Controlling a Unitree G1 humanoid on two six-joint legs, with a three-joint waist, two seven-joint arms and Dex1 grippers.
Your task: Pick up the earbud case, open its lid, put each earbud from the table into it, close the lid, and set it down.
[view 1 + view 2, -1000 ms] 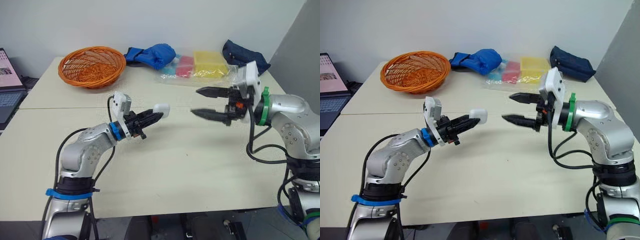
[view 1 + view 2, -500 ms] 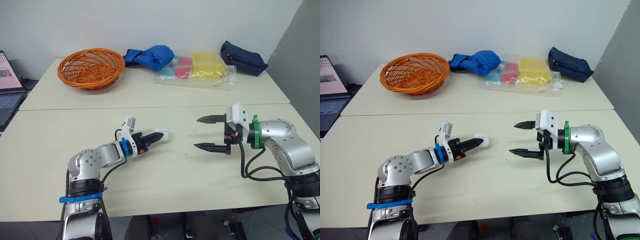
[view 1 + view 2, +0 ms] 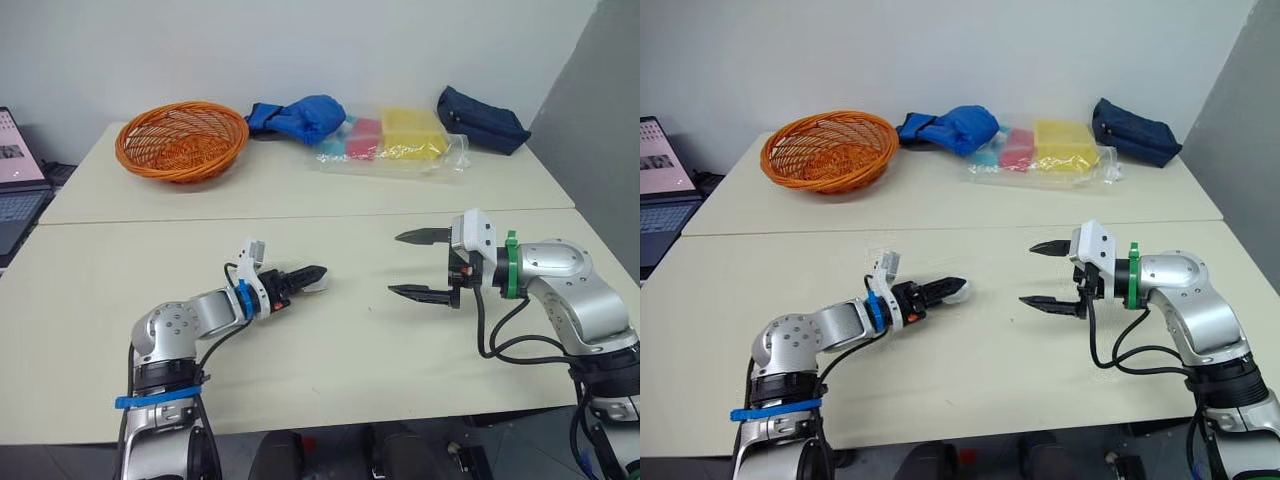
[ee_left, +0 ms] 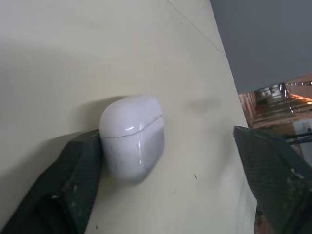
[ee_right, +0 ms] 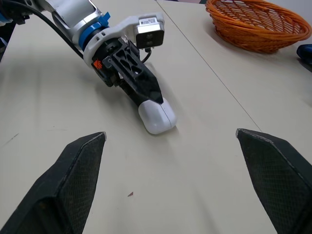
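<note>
Left jaws spread, earbud case on table, touching one jaw

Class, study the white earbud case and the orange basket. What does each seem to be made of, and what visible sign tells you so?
Earbud case: probably hard plastic with a glossy finish. It shows bright highlights and a thin, crisp lid seam.
Basket: woven strands, likely wicker or rattan, though it could be a plastic imitation. The open weave is visible, and the orange surface looks matte.
</note>
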